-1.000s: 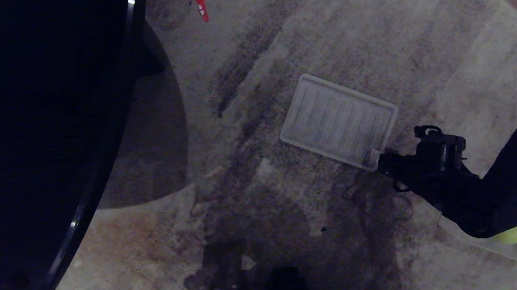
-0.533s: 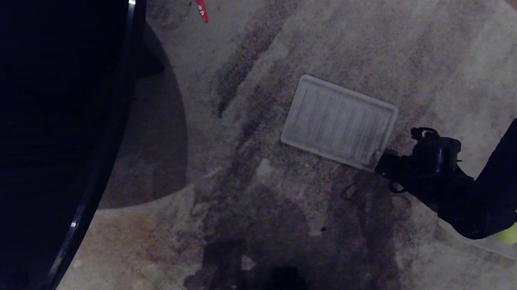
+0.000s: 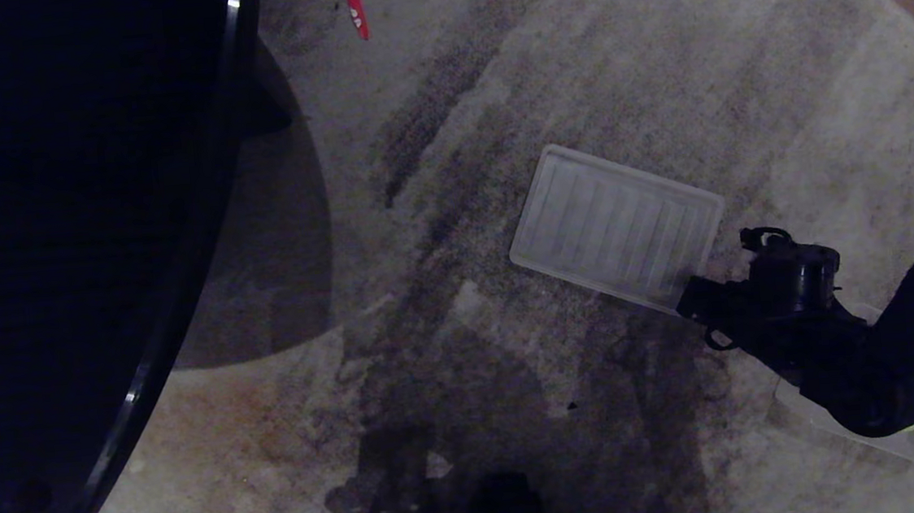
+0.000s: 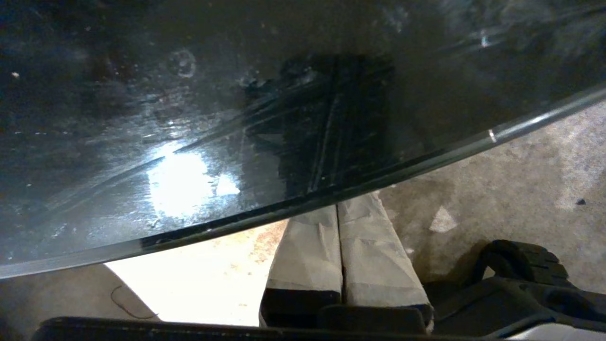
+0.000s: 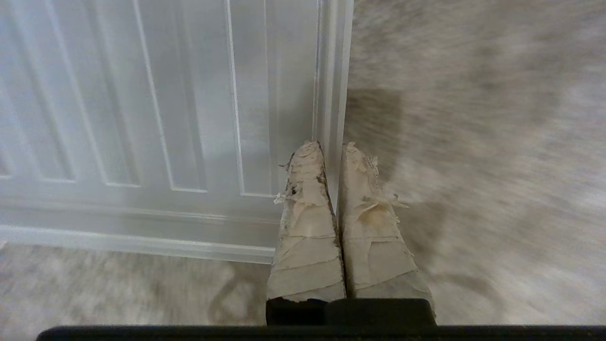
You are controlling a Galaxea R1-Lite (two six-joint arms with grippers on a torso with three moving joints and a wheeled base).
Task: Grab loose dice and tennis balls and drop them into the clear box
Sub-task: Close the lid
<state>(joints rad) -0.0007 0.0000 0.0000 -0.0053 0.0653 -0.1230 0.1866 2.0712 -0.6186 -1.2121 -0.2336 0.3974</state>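
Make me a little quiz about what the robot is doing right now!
1. True or false: the left gripper has its fingers spread wide apart.
2. Where does the right gripper pinch the ribbed lid? A) its middle B) its rim near a corner C) nowhere
3. Fill in: under the lid is the grey ____.

Key: 1 false, its fingers are pressed together. 2 B. 3 carpet.
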